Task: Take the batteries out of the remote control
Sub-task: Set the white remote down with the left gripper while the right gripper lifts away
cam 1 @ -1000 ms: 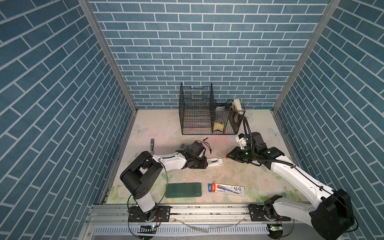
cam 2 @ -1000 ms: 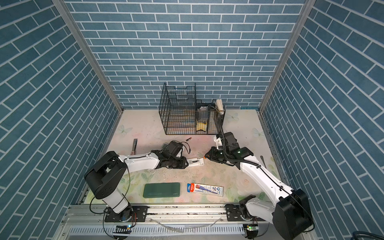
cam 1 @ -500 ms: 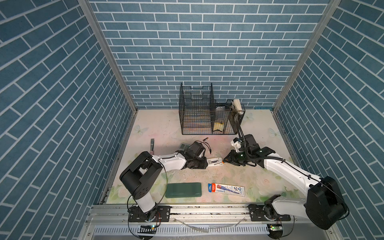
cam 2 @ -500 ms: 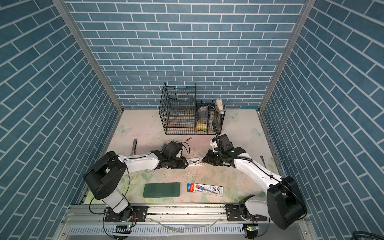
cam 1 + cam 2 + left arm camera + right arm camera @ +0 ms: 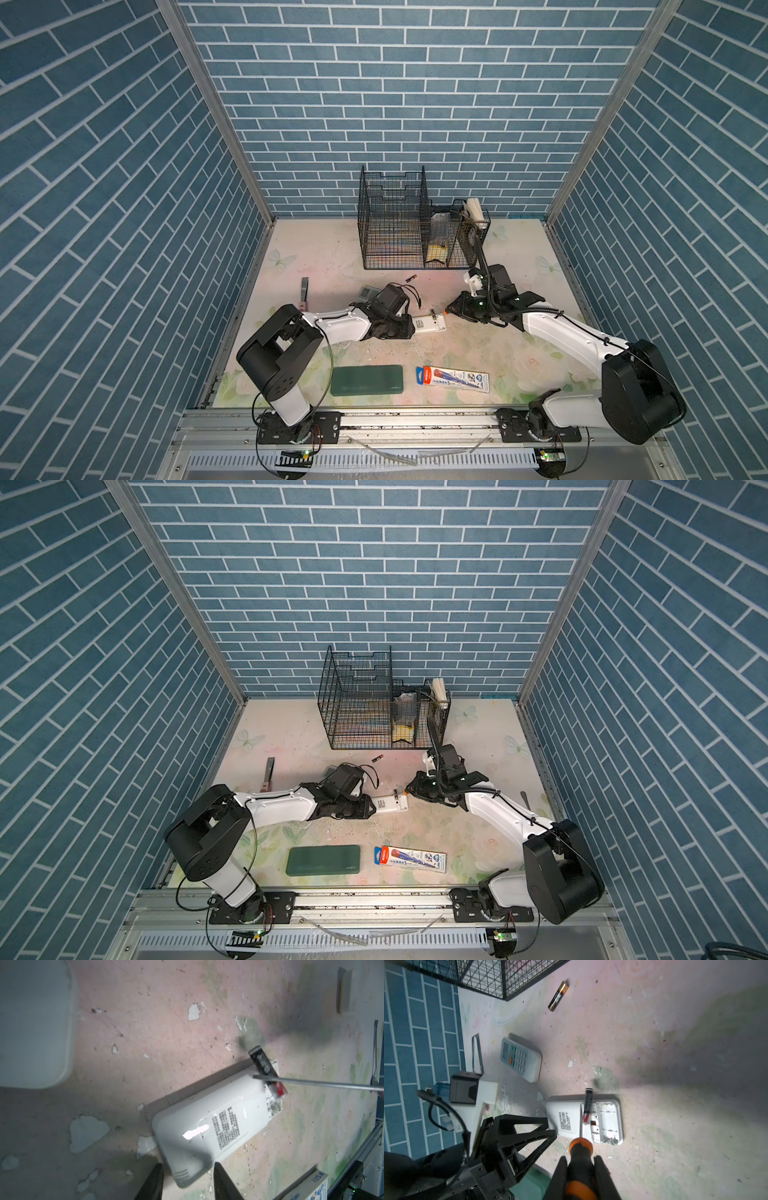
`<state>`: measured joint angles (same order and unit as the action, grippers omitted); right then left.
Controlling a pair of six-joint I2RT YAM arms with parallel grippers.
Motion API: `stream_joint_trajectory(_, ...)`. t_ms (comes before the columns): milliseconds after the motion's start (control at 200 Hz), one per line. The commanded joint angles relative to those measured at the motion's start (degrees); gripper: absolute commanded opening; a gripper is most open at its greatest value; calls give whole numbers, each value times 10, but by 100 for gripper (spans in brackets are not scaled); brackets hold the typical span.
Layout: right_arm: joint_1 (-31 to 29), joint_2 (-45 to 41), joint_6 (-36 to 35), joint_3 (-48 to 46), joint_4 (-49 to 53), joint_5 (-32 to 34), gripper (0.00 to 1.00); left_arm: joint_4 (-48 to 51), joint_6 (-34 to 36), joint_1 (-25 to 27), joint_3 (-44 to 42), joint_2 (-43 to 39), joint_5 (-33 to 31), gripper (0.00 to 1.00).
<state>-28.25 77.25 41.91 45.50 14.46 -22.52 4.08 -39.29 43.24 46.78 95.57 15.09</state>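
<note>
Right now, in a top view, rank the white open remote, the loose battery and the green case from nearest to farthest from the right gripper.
From the right gripper:
1. White remote, just beside it, mid-table.
2. Loose battery, farther back by the wire basket.
3. Green case, at the front edge.

Blue brick walls (image 5: 415, 104), worn floral tabletop (image 5: 324, 249)
</note>
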Motion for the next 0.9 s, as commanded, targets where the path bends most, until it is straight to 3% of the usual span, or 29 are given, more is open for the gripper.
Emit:
stream_joint_trajectory(0, 22, -15, 27, -15, -41, 25, 0, 2, -23, 1, -19, 1, -6, 41)
stream_joint_trajectory(280, 69, -65, 115, -117, -152, 65, 0, -73, -73, 14, -18, 21, 0, 41)
stream_joint_trajectory(480, 89, -87, 191, -238, -329, 108, 0, -88, -79, 15, -12, 23, -2, 42)
stream_joint_trajectory(655, 90, -67, 188, -272, -383, 97, 0, -72, -68, 14, -8, 8, -8, 56)
stream_joint_trajectory(895, 91, -40, 168, -274, -385, 76, 22, -61, -61, 11, -3, -1, -12, 63)
